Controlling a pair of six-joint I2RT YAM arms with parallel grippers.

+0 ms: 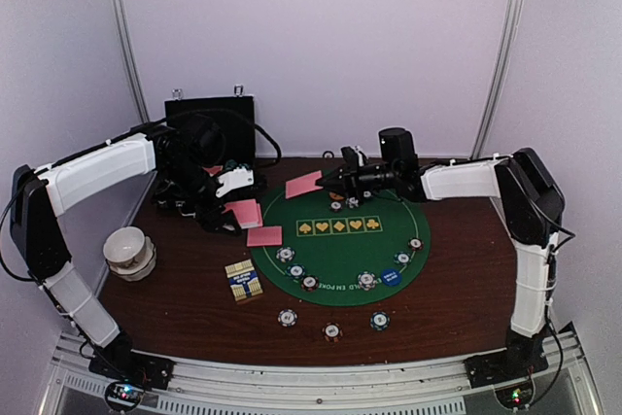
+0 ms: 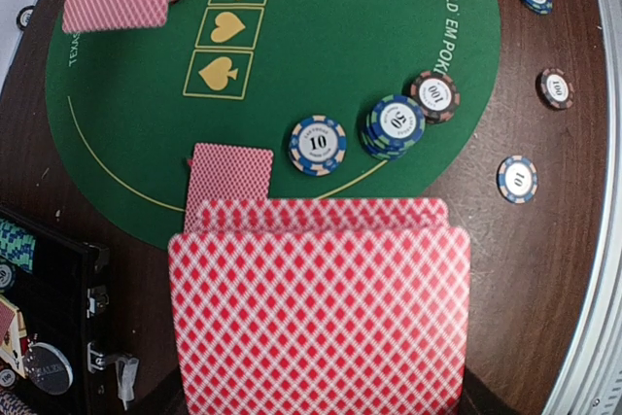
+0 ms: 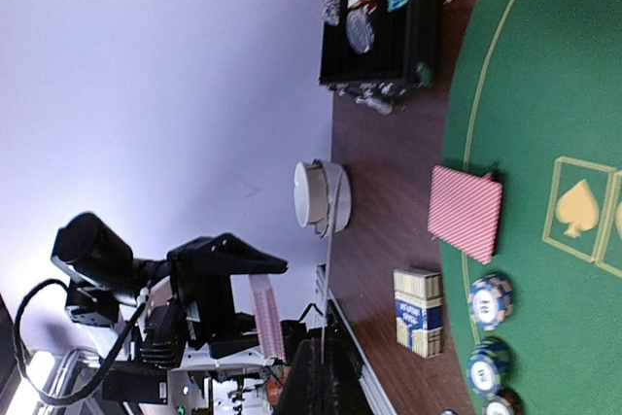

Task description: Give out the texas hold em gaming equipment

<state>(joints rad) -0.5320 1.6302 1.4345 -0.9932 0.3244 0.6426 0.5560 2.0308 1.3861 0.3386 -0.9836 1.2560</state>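
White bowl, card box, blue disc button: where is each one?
white bowl (image 1: 129,255): top external view, on its outer wall.
card box (image 1: 243,280): top external view, middle of its top face.
blue disc button (image 1: 391,277): top external view, centre of its face.

Soft cloth, dark wood, hard chips

The round mat (image 2: 321,55) is green cloth, soft and not shiny. The table (image 2: 515,269) is dark brown wood, smooth with a little shine. The pink-backed playing cards (image 2: 321,318) look like thin, smooth paper. The poker chips (image 2: 318,145) look like hard plastic. The white bowl (image 1: 128,248) is shiny. The chip case (image 2: 53,289) is dull black. The rail (image 1: 321,381) is grey metal.
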